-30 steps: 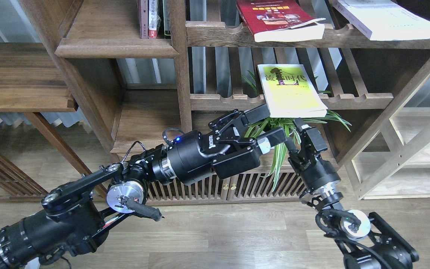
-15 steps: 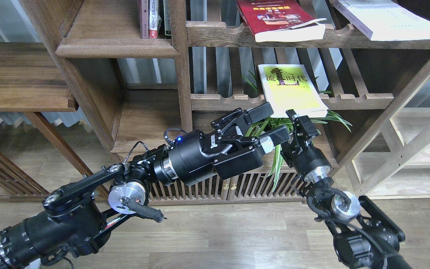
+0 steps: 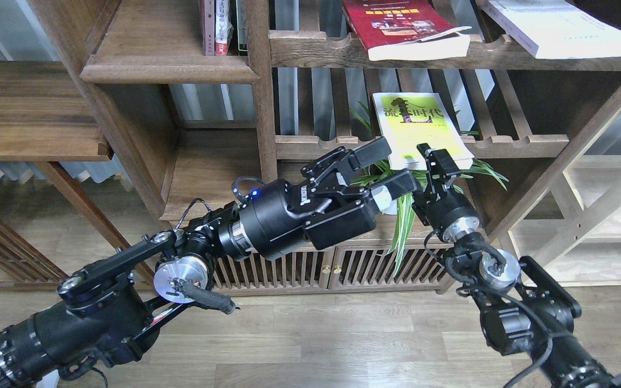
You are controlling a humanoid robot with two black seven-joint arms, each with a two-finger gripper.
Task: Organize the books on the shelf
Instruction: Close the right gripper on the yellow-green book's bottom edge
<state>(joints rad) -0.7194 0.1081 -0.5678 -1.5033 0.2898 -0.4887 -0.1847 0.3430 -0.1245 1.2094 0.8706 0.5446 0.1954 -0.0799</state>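
The yellow-green book (image 3: 418, 126) lies flat on a slatted rack, its front edge overhanging the scalloped rail. My left gripper (image 3: 387, 169) is open just left of and below that edge, fingers spread. My right gripper (image 3: 436, 159) is at the book's front edge, with one finger over the cover; its closure is unclear. The red book (image 3: 397, 24) and the pale white book (image 3: 558, 27) lie flat on the upper slatted rack. The solid dark shelf (image 3: 167, 73) is at the upper left.
Several upright books (image 3: 219, 27) stand at the right end of the solid shelf. A green spider plant (image 3: 405, 215) hangs under the yellow-green book between my grippers. A low slatted cabinet (image 3: 332, 269) stands below. A light wooden frame (image 3: 585, 226) is at the right.
My right gripper has moved forward and left, to the yellow-green book's front edge. My left gripper has lifted slightly. The books have not moved.
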